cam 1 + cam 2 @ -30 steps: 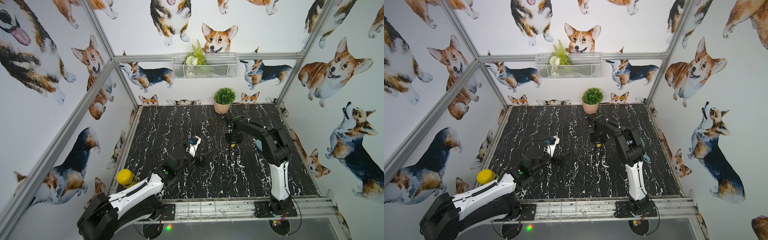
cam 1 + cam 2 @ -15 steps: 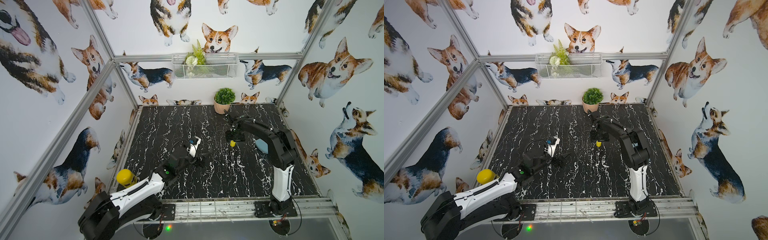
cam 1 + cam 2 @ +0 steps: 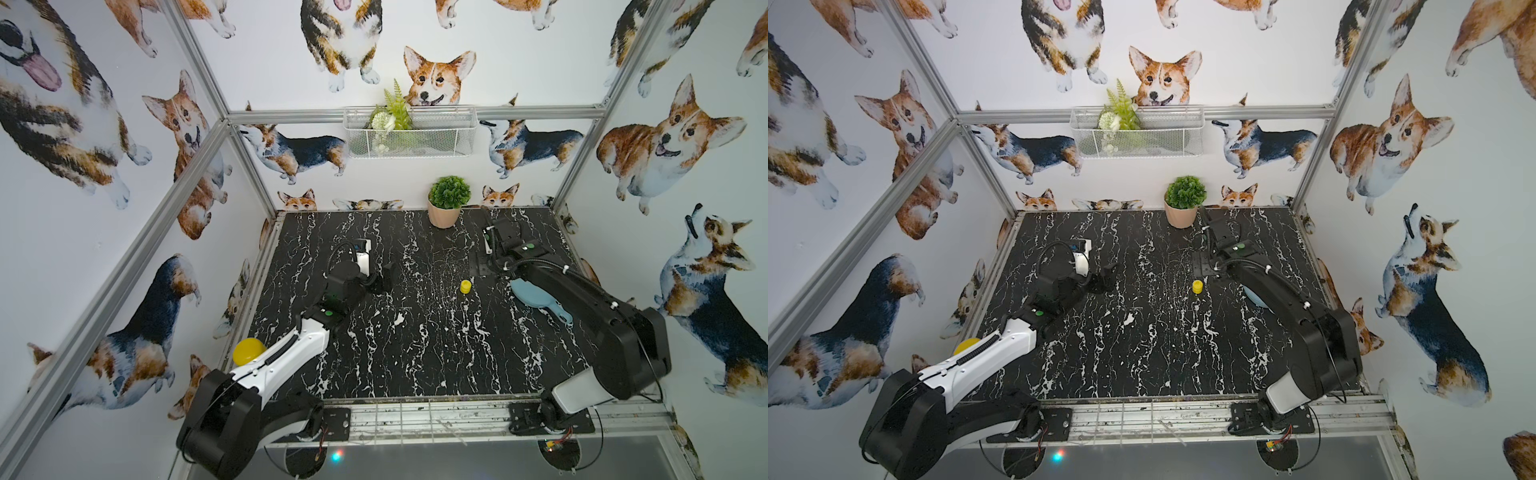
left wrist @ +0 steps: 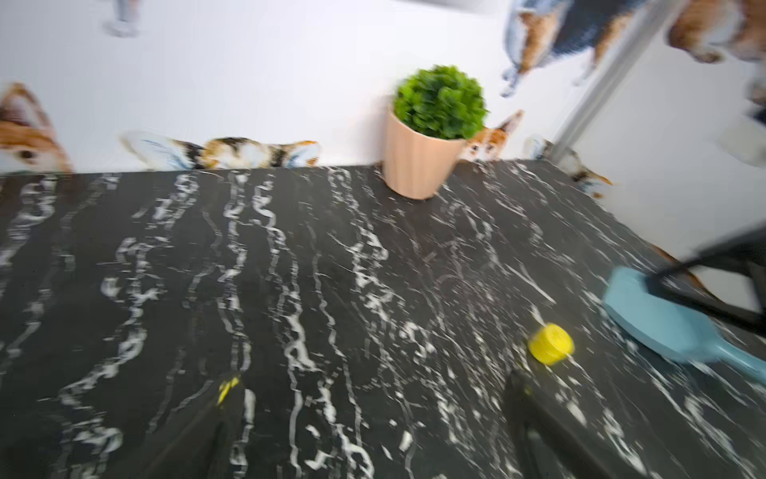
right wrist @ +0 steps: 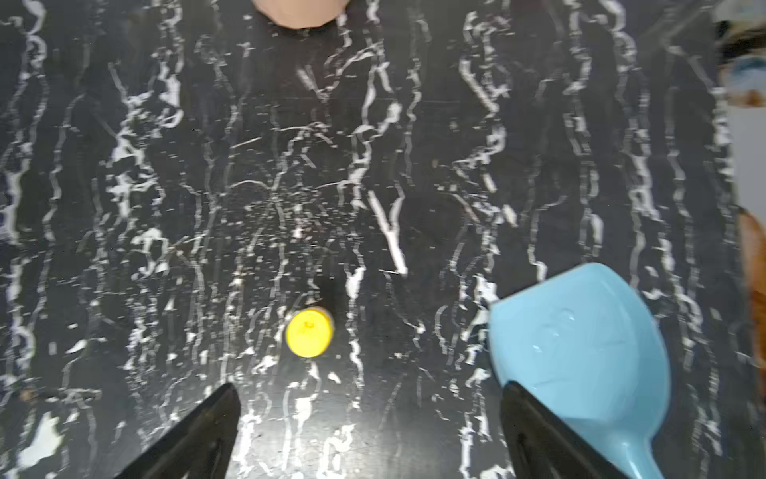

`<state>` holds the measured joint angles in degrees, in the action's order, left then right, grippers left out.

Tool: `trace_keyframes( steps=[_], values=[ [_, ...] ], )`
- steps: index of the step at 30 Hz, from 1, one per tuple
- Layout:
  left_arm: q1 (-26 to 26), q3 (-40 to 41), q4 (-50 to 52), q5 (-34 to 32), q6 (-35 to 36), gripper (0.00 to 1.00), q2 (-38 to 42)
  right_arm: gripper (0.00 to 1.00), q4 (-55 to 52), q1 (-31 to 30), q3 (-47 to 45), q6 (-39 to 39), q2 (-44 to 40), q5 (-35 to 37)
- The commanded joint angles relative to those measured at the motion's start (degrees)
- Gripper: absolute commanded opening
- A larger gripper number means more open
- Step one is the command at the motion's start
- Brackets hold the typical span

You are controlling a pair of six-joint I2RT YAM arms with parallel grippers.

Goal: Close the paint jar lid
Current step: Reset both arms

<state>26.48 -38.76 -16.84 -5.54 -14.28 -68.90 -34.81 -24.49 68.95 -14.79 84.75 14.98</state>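
Both sets of fingers are spread and empty: left gripper [image 4: 373, 379], right gripper [image 5: 369, 387]. The paint jar [image 3: 466, 286] stands on the worktop [image 3: 415, 353], lid [image 5: 310, 332] seemingly seated, near the blue scoop [image 5: 580, 340]. Best to lift the right straight up, without nudging the jar

The paint jar [image 3: 465, 286] stands on the table [image 3: 415, 353], right of centre, with the lid [image 5: 310, 331] on top of it. A scoop [image 3: 536, 297] lies near its right side. A potted plant [image 3: 445, 205] stands behind them at the back edge, below a basket [image 3: 436, 141] hung on the back wall. A bottle [image 3: 248, 351] stands at the front left edge.
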Motion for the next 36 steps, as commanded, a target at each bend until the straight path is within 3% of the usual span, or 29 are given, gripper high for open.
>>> trace_keyframes(
  steps=[1,4,7,9,14,20,25,26,28,30,32,34,36],
  values=[
    [-5.4,-3.0,0.2,-9.3,1.6,1.0,-2.1,1.0,17.0,4.8,-9.2,5.3,-6.3,8.9],
    [-10.1,-4.5,-0.5,-15.3,5.6,1.0,-3.4,1.0,37.1,9.3,-23.2,9.2,-13.3,10.2],
    [-15.0,-0.4,-7.6,-15.3,8.0,1.0,-2.9,1.0,62.7,10.8,-38.6,14.8,-17.3,10.5],
    [-16.8,3.6,-12.5,-16.1,8.5,1.0,-2.1,1.0,69.8,10.9,-43.2,18.1,-16.6,12.1],
    [-17.7,9.7,-15.5,-18.6,10.1,1.0,-1.0,1.0,74.1,11.0,-46.5,18.7,-13.1,11.8],
    [-17.7,15.8,-22.1,-17.4,11.0,1.0,-2.7,1.0,76.8,12.0,-52.9,16.0,-14.9,9.9],
    [-17.6,18.1,-27.2,-16.5,14.2,1.0,-3.8,1.0,96.2,15.5,-56.8,14.5,-3.4,8.2],
    [-17.6,18.7,-29.4,-17.2,15.2,1.0,-5.2,1.0,96.3,15.8,-56.7,14.4,-2.9,7.9],
    [-18.0,18.0,-28.7,-16.4,14.5,1.0,-8.8,1.0,86.5,17.8,-54.7,11.2,-6.2,5.1],
    [-18.0,20.0,-38.5,-13.8,15.6,1.0,-16.4,1.0,84.2,19.7,-52.3,9.9,-3.9,2.6],
    [-18.1,22.6,-51.8,-15.6,16.8,1.0,-23.4,1.0,90.8,19.8,-52.4,11.2,1.0,3.1],
    [-20.2,20.6,-41.1,-12.1,13.0,1.0,-19.8,1.0,81.1,20.2,-50.6,9.2,-2.8,2.1],
    [-22.3,18.2,-37.6,-9.5,12.3,1.0,-20.7,1.0,87.8,21.2,-51.5,9.5,0.2,1.7]
  ],
)
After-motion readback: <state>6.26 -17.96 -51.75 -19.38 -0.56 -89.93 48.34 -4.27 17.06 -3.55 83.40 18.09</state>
